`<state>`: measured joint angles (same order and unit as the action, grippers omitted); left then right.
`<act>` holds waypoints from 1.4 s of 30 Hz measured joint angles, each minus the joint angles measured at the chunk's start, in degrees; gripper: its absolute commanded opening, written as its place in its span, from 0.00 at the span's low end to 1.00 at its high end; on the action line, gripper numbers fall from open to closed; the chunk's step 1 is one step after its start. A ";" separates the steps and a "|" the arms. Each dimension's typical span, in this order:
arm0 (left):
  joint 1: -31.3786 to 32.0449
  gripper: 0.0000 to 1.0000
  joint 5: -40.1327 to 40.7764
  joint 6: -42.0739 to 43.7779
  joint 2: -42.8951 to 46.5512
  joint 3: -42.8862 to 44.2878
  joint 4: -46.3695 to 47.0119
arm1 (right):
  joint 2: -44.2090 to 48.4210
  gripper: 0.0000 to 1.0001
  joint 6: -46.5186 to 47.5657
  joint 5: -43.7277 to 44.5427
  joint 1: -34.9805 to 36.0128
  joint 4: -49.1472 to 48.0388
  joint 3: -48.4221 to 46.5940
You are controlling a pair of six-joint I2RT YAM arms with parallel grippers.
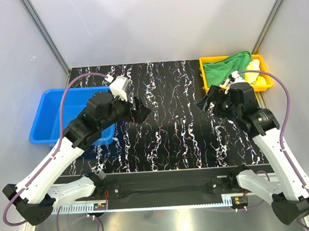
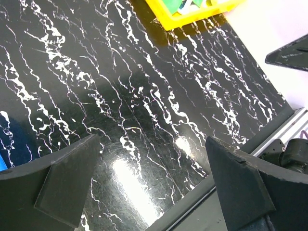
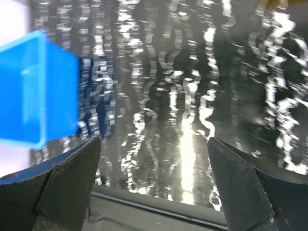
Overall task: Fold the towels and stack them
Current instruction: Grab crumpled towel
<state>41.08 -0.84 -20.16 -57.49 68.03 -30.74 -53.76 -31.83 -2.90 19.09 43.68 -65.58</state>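
"Where are the towels?"

"Heaped in the yellow bin (image 1: 205, 77) at one o'clock. The green towel (image 1: 225, 65) is on top and the pale yellow towel (image 1: 257, 79) is beside it. None are on the bench (image 1: 171, 138) yet."

"And the arms?"

"They're hovering over the bench, left fingers (image 1: 142, 110) and right fingers (image 1: 204, 103) both spread wide and empty. The right is nearest the bin, so I'd guess it fetches first."

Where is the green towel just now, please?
In the top view, the green towel lies in the yellow bin at the far right corner of the table.
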 measured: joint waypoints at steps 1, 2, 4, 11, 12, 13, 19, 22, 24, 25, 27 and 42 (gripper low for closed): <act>0.00 0.99 0.02 0.00 0.00 -0.28 0.13 | -0.81 1.00 -0.07 1.05 0.00 0.72 -0.22; 0.00 0.99 0.24 0.11 -0.09 -0.72 0.42 | -2.23 1.00 -0.24 3.02 0.00 1.88 -0.76; 0.02 0.99 1.03 0.28 -0.48 -1.33 0.50 | -6.25 1.00 -0.87 7.56 0.00 4.15 -2.60; -1.11 0.99 2.56 0.24 -6.16 -1.44 -1.01 | -25.64 0.97 1.68 16.31 -5.84 1.73 -9.62; -1.20 0.99 2.34 0.26 -6.95 -1.44 -1.40 | -28.44 0.94 2.25 16.61 -8.33 0.90 -11.08; -1.27 0.99 1.92 0.26 -7.65 -1.44 -2.05 | -31.54 0.91 3.10 16.90 -11.15 0.07 -12.96; -1.27 0.99 -0.13 0.22 -7.15 -1.99 -2.10 | -49.70 0.67 8.44 18.93 -22.16 -2.73 -29.57; -1.27 0.99 -0.48 0.22 -5.97 -3.26 -1.16 | -55.78 0.63 10.69 18.47 -25.66 -5.20 -34.73; -1.27 0.99 -0.76 0.20 -5.99 -3.54 -0.87 | -58.27 0.60 11.98 18.18 -27.43 -7.50 -35.87; -1.27 0.99 -0.96 0.22 -6.19 -3.58 -0.81 | -59.21 0.59 12.44 18.12 -28.17 -8.28 -36.41; -1.27 0.99 -1.36 0.26 -6.60 -3.58 -0.79 | -62.27 0.59 13.33 17.77 -29.77 -9.40 -38.88; -1.49 0.99 0.87 2.38 -7.65 -3.58 -0.83 | -79.95 0.54 15.67 4.68 -36.83 -16.26 -56.08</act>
<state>39.59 0.03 -17.78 -65.14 64.45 -31.57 -133.71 -16.16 1.78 -17.74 27.42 -121.67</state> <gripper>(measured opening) 0.987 0.546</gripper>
